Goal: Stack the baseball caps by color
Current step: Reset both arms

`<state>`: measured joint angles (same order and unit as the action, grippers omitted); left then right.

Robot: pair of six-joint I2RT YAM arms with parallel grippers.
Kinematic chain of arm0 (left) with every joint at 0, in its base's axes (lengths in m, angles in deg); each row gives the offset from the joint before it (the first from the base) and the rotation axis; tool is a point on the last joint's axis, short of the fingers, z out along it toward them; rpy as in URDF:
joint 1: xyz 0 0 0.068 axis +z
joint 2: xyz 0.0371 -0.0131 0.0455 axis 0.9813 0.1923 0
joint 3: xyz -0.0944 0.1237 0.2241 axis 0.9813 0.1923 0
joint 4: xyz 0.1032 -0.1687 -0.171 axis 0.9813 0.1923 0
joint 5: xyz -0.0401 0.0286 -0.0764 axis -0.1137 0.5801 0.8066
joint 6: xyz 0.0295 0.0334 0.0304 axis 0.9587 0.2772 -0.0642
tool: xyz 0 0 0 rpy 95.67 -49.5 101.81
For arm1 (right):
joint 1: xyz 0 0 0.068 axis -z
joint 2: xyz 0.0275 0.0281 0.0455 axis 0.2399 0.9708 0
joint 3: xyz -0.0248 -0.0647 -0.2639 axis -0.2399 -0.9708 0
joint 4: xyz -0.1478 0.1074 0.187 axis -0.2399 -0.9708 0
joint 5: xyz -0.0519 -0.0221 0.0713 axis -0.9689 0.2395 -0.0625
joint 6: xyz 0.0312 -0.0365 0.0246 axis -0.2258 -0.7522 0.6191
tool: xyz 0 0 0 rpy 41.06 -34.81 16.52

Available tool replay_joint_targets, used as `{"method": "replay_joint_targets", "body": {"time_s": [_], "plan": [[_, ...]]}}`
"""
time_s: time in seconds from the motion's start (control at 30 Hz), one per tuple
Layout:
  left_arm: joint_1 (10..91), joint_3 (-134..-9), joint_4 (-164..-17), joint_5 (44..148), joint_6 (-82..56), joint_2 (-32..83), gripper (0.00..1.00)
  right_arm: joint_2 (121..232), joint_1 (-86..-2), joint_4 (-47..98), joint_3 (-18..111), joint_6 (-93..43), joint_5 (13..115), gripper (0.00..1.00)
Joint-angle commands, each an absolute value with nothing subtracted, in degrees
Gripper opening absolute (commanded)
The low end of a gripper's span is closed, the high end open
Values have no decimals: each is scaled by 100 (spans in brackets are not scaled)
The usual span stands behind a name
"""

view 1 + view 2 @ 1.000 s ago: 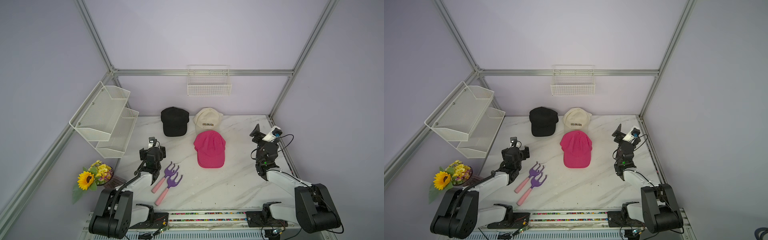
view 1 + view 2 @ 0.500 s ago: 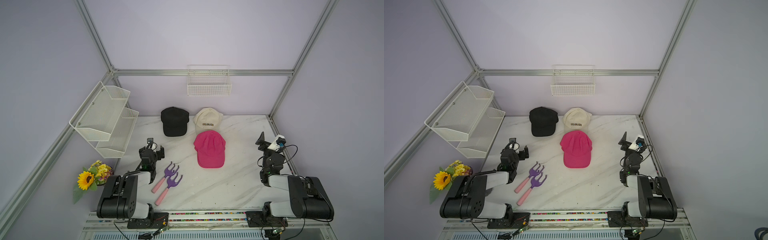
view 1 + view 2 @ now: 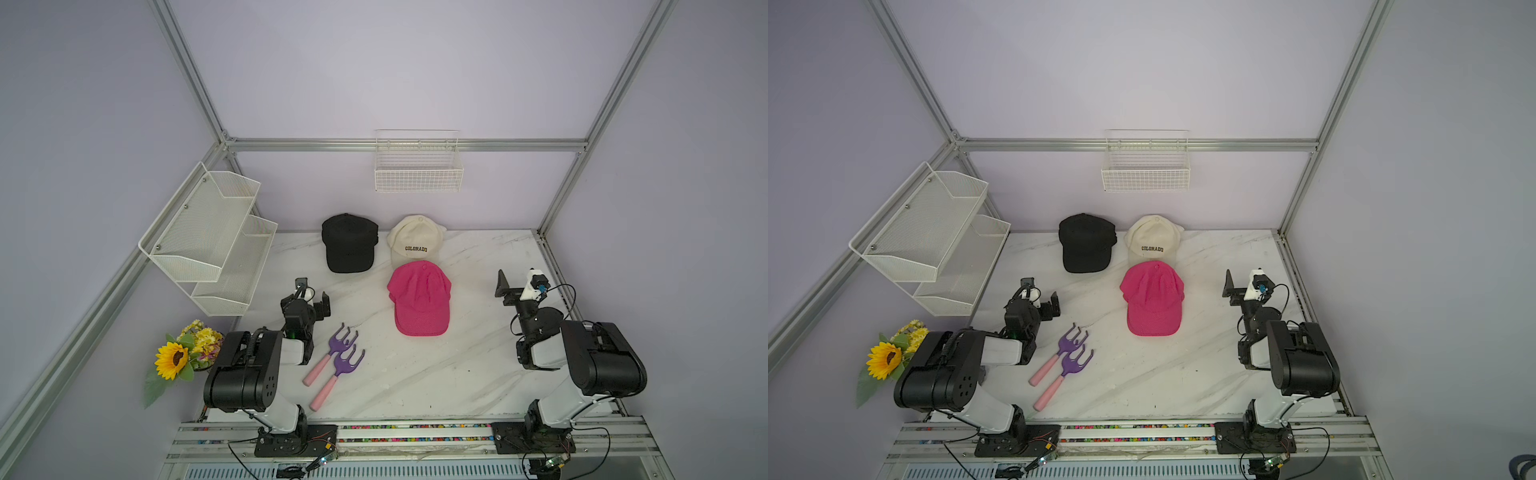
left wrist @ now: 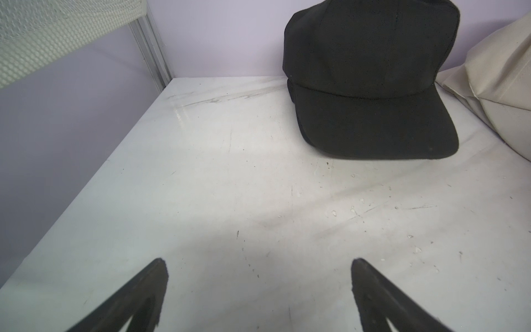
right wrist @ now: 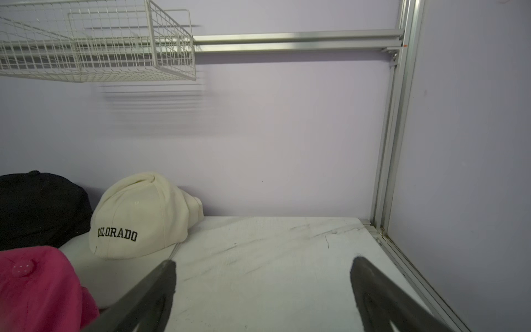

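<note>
Three piles of baseball caps lie at the back of the marble table in both top views: black, cream with "COLORADO" lettering, and hot pink in front of the cream one. A second brim edge shows under the pink brim. My left gripper is open over bare table, short of the black cap. My right gripper is open near the right edge, holding nothing, with the cream cap and pink cap off to its side.
Two purple hand rakes with pink handles lie beside the left arm. A white two-tier mesh shelf hangs on the left wall and a wire basket on the back wall. A sunflower pot stands at the front left.
Both arms have folded back toward the front rail, with their grippers a little lower near the table sides. The caps and rakes have not moved.
</note>
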<state>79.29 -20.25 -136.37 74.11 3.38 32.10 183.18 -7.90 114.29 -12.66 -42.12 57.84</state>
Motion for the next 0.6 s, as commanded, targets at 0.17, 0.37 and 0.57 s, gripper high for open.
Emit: {"method": "replay_joint_targets", "body": {"time_s": [0.17, 0.37, 0.57], "plan": [[7971, -2064, -13899, 7313, 268, 3111, 100, 18218, -720, 11950, -1055, -4018, 5470, 97], [7975, -2068, -13899, 7314, 264, 3118, 100, 18229, -737, 11765, -965, -4042, 5458, 97], [7970, -2069, -13896, 7313, 268, 3111, 100, 18211, -784, 11847, -1019, -4067, 5384, 97]]}}
